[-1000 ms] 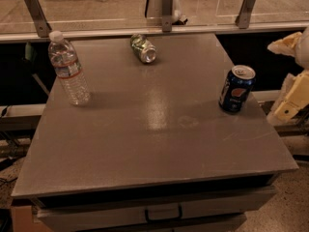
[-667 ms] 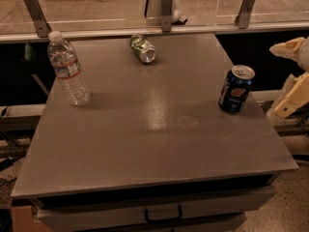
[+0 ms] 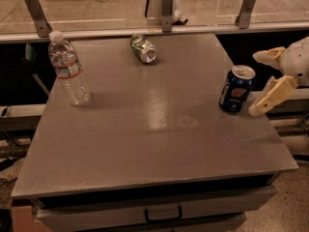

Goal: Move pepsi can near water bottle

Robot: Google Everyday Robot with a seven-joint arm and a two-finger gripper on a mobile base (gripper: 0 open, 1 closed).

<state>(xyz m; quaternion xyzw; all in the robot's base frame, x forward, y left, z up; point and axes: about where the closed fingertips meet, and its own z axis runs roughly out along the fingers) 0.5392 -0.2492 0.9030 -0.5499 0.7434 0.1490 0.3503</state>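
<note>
The pepsi can [image 3: 236, 89] stands upright near the table's right edge, dark blue with a silver top. The water bottle [image 3: 69, 68] stands upright at the far left of the table, clear with a white cap and a red-and-white label. My gripper [image 3: 257, 83] comes in from the right edge of the view, just right of the can. Its two cream fingers are spread apart, one finger [image 3: 269, 56] above and one [image 3: 273, 96] below, with the can apart from both.
A green and silver can [image 3: 144, 48] lies on its side at the table's back middle. The grey table [image 3: 154, 144] has a drawer with a handle [image 3: 162, 213] under its front edge. A glass rail with metal posts [image 3: 167, 6] runs behind the table.
My gripper has edged slightly left towards the pepsi can. The can and the bottle have not moved.
</note>
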